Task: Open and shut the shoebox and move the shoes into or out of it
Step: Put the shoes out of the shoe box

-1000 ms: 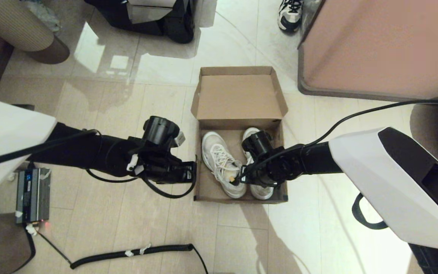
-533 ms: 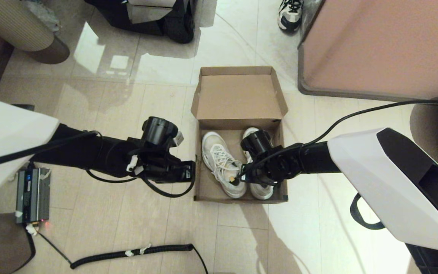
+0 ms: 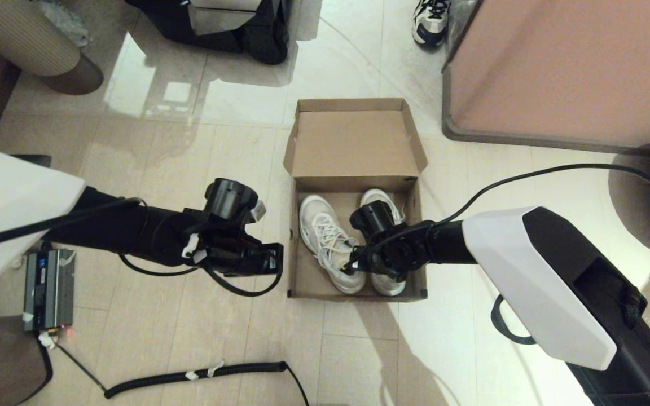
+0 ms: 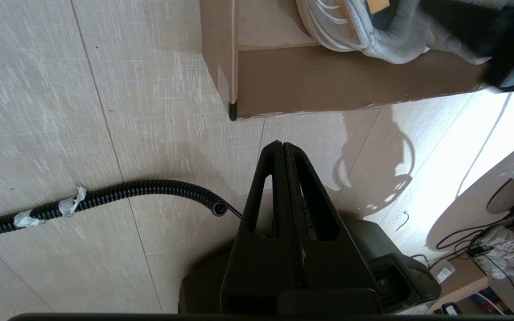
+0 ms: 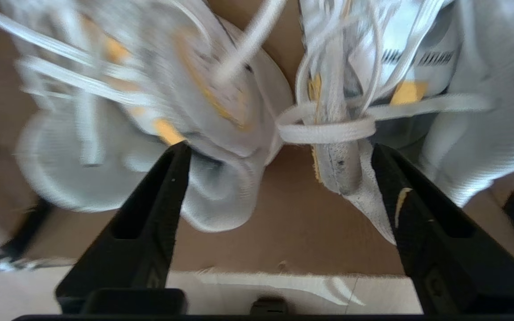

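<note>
The shoebox sits on the tiled floor at the centre of the head view, its hinged lid folded back toward the upper part of the frame. Both shoes lie inside it side by side, toes toward the lid, one partly covered by the right arm. The right hand is low over the box at the heel ends of the pair; its fingers are spread wide, one beside each heel collar, and nothing is pinched between them. The left hand is outside the box, just beside its near left corner, above bare floor, with its fingers pressed together and empty. A coiled black cable lies on the floor in the lower left of the head view, and a white-and-black sneaker stands at the top edge.
</note>
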### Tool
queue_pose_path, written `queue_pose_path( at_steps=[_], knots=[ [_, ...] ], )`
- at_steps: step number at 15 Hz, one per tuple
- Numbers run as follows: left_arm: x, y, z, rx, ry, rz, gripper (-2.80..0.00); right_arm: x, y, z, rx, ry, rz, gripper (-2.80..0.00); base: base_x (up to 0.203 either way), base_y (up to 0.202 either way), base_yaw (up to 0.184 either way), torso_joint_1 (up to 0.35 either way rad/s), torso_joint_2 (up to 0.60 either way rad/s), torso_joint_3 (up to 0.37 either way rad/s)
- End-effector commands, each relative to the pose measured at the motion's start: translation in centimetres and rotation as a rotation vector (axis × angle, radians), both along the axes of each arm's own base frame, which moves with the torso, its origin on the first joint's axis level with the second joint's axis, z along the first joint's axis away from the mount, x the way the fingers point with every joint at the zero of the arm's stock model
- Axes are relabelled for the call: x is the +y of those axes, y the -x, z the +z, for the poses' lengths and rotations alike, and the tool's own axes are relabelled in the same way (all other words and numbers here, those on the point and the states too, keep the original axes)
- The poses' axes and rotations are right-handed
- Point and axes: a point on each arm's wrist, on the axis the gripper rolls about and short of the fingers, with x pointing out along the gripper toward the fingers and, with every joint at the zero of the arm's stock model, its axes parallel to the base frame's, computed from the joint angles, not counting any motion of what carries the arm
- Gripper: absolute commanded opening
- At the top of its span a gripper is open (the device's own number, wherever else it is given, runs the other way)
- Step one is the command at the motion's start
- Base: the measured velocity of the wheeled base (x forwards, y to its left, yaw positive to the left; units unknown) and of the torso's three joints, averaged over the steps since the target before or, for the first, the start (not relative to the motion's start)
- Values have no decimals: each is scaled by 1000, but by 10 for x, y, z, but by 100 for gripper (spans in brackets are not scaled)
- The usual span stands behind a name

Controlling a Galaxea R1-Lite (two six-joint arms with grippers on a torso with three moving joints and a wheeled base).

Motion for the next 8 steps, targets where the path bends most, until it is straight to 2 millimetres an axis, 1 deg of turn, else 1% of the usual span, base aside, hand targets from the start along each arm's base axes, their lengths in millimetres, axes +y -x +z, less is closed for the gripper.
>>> queue_pose_path(
  at_steps=[1,3,5,6,8],
  knots=[
    [1,0,0,3,1,5,-280,3,-4,-25,12,28,-19,0,0,0,0,0,0,0],
    [1,0,-1,5,0,4,-280,5,-9,-35,-37,47,-53,0,0,0,0,0,0,0],
    [2,1,0,4,1,6,-280,6,-11,-39,-55,52,-67,0,0,0,0,0,0,0],
    [2,1,0,4,0,5,-280,7,-12,-42,-58,53,-68,-280,0,0,0,0,0,0],
    [2,1,0,4,1,6,-280,7,-12,-44,-60,63,-72,-280,0,0,0,0,0,0]
  ],
)
